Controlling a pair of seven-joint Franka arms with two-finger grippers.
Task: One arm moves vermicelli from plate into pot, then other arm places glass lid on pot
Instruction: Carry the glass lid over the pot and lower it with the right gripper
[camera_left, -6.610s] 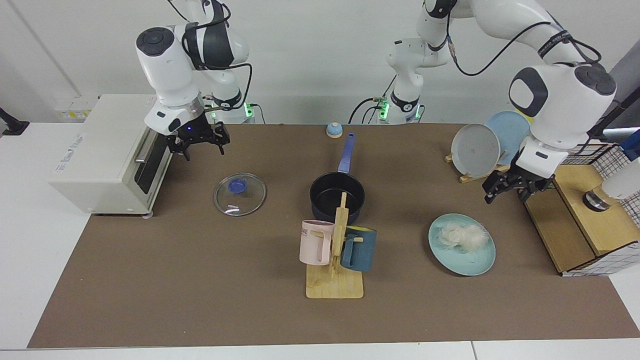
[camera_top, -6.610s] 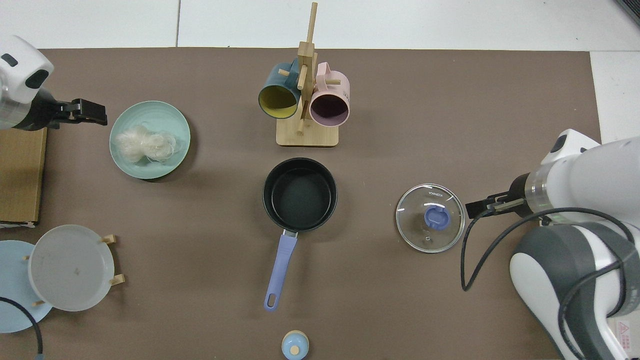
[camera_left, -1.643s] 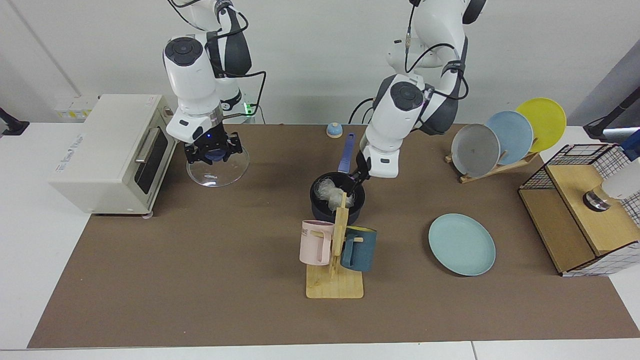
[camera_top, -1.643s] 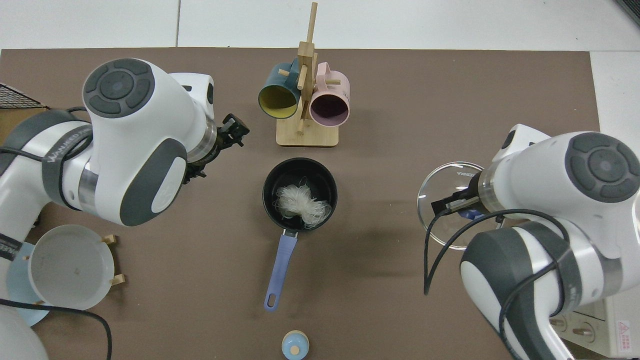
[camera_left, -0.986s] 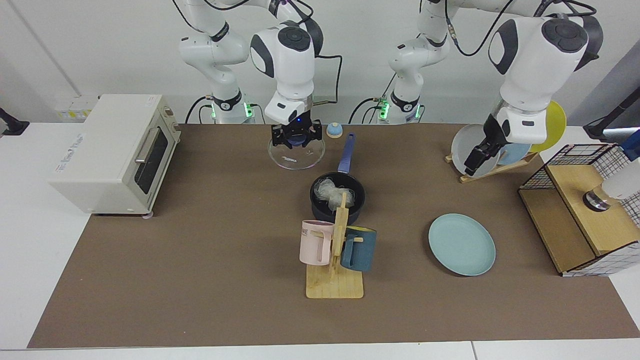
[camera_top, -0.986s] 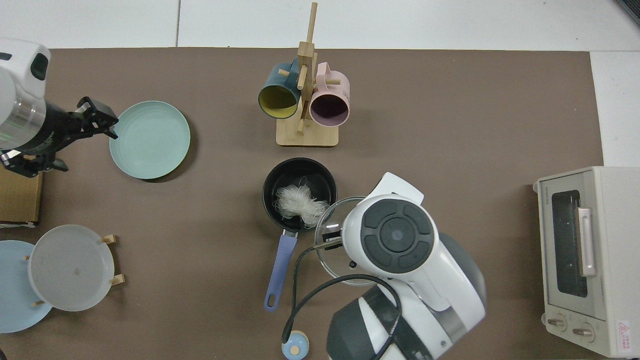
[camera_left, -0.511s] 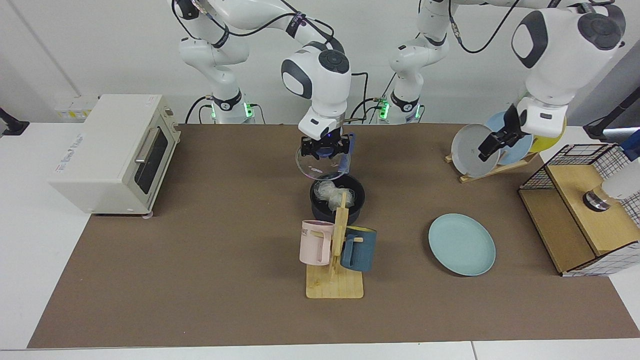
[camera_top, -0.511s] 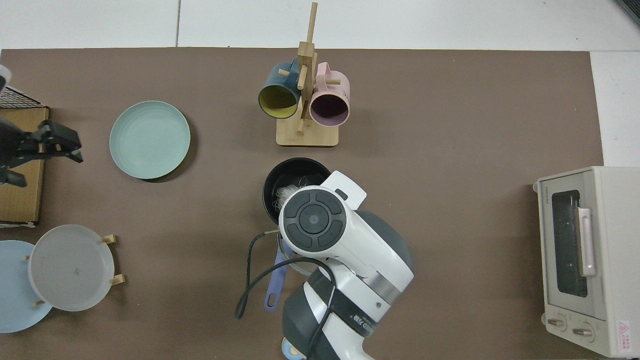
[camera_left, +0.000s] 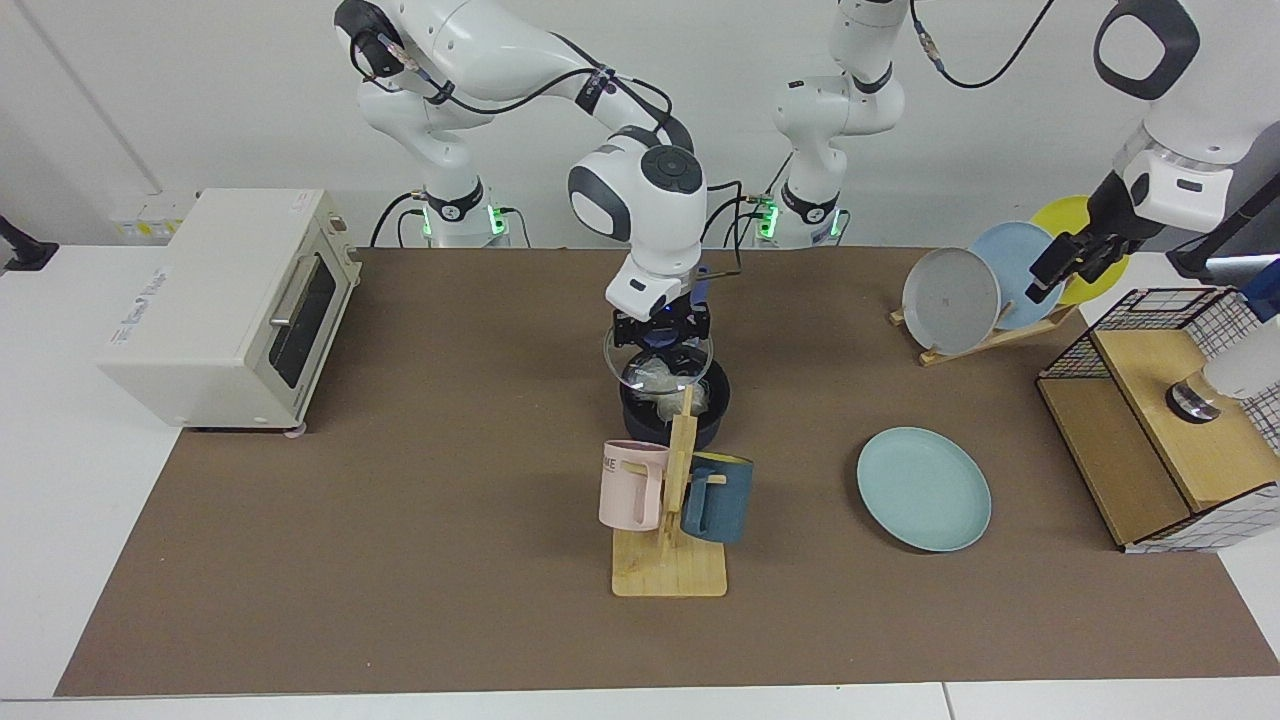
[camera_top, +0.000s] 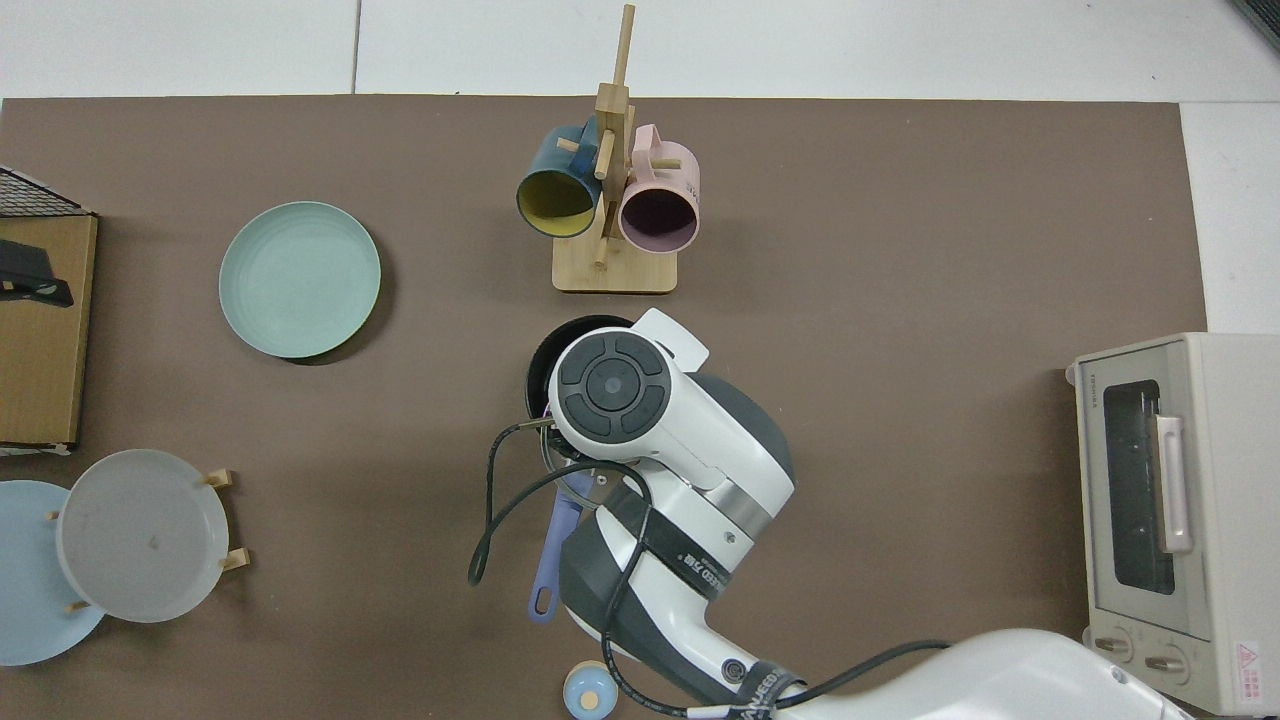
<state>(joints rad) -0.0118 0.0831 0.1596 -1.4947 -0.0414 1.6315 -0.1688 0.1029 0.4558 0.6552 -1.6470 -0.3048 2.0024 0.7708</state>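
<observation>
The black pot (camera_left: 690, 425) with a blue handle (camera_top: 553, 545) stands mid-table behind the mug rack. Through the glass, the white vermicelli (camera_left: 650, 385) shows inside it. My right gripper (camera_left: 660, 332) is shut on the blue knob of the glass lid (camera_left: 640, 365) and holds it level, just over the pot's mouth. I cannot tell whether lid and rim touch. In the top view the right arm covers all but part of the pot's rim (camera_top: 537, 362) and handle. The pale teal plate (camera_left: 923, 488) (camera_top: 299, 279) lies bare. My left gripper (camera_left: 1072, 258) hangs open, high beside the plate rack.
A wooden mug rack (camera_left: 668, 560) with a pink and a dark blue mug stands right in front of the pot. A toaster oven (camera_left: 225, 305) sits at one end. A plate rack (camera_left: 985, 285) and a wooden box with wire basket (camera_left: 1165, 430) sit at the other.
My right gripper has carried the glass lid from beside the pot to over its mouth and lowered it. The left arm has drawn back higher and further towards the plate rack.
</observation>
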